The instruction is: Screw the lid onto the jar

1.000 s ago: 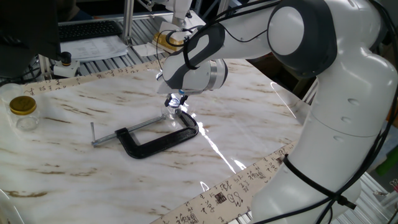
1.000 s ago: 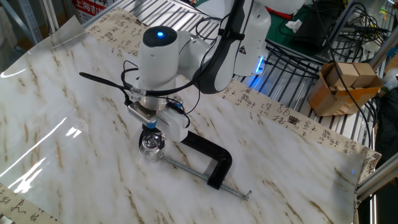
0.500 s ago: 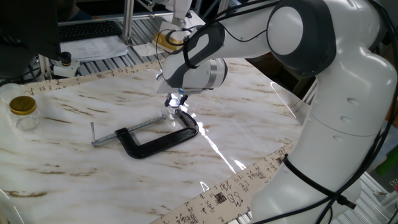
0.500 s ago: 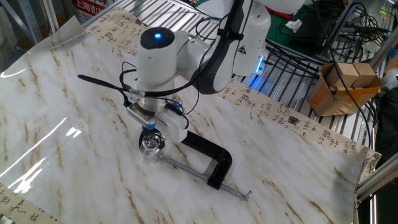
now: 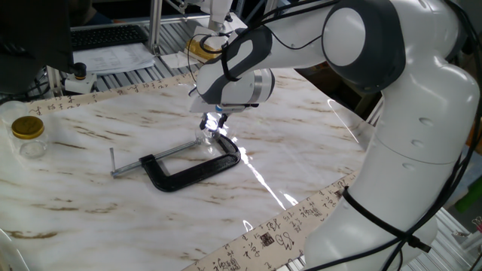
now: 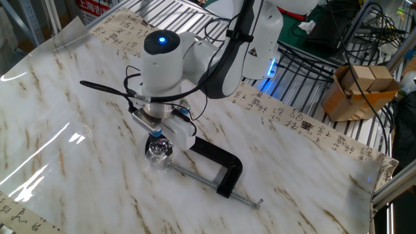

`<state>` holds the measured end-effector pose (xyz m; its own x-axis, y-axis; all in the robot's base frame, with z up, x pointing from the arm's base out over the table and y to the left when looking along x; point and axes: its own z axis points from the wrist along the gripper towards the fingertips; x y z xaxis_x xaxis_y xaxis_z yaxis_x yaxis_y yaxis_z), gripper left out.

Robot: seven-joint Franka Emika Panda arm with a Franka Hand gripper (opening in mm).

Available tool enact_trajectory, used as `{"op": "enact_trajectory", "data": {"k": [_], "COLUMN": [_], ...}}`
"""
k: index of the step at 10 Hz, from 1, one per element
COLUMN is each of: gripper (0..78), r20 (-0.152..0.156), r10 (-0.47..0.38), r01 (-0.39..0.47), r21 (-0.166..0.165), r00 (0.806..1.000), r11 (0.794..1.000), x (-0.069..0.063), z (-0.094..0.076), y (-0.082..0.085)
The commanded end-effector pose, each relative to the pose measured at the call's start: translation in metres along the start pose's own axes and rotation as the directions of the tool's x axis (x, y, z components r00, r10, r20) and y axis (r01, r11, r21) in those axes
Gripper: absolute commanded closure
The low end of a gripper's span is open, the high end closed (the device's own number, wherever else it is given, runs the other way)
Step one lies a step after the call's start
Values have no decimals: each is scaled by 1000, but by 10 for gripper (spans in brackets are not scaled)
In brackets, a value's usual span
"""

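The tiny clear glass jar [image 5: 208, 138] [image 6: 158, 151] stands upright on the marble table, right by the screw end of the black C-clamp [image 5: 192, 167] [image 6: 221, 170]. My gripper [image 5: 214, 123] [image 6: 156, 135] points straight down directly over the jar. It is shut on the lid [image 5: 215, 120] [image 6: 156, 134], a small shiny cap with a bluish glint. The lid sits at the jar's mouth; whether the two touch is hidden by the fingers.
A larger clear jar with a gold lid [image 5: 28, 135] stands at the table's far left edge. Patterned tape strips border the table. A cardboard box [image 6: 361, 88] and cables lie off the table beyond the robot base.
The wrist and the arm link above it have turned and shifted slightly to the left over the jar. The jar and the clamp have stayed in place.
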<state>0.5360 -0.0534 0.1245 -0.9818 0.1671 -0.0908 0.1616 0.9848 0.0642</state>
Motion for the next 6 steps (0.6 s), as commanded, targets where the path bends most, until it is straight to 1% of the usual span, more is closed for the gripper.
{"op": "enact_trajectory", "data": {"k": [1,3,5,6], "gripper": [764,764,764,764], "r20": [-20,-25,-27,-26], "r10": [76,161,258,277], "r01": [-76,-161,-258,-277], "r21": [3,3,4,5], "r00": [997,987,966,960], "r11": [997,987,966,961], "x": [5,5,5,5], "z": [5,5,6,6], "y": [-4,-4,-4,-4]}}
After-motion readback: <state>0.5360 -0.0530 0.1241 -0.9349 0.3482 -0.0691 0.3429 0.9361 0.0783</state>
